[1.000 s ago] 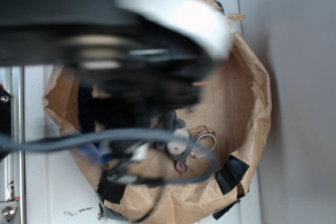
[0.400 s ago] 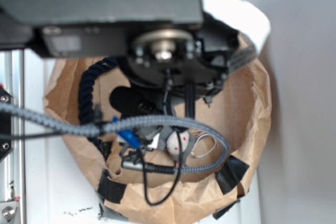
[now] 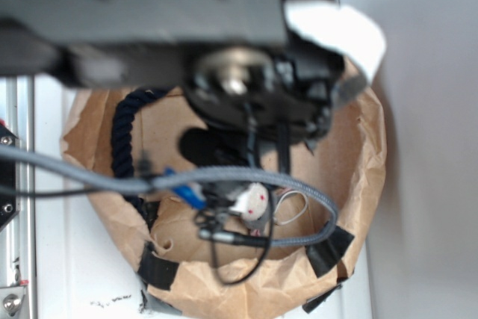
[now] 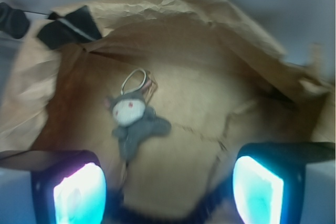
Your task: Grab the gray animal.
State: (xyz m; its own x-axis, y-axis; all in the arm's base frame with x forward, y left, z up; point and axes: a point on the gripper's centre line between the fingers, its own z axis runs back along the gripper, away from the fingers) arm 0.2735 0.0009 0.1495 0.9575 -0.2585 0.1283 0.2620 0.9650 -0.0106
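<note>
gray animal [image 4: 134, 121] lies free on the floor of the paper bag [image 4: 220, 19] | gripper [image 4: 168, 190] jaws spread wide, empty, seemingly above it | grasp not yet made

The arm [image 3: 149, 13] was mostly a black boxy housing with two silver screws on top, a round metal hub underneath, and a gray braided cable [image 3: 224, 178] looping below. The hand [image 4: 168, 187] had two fingertips [image 4: 79, 192] glowing cyan in black frames.
</note>
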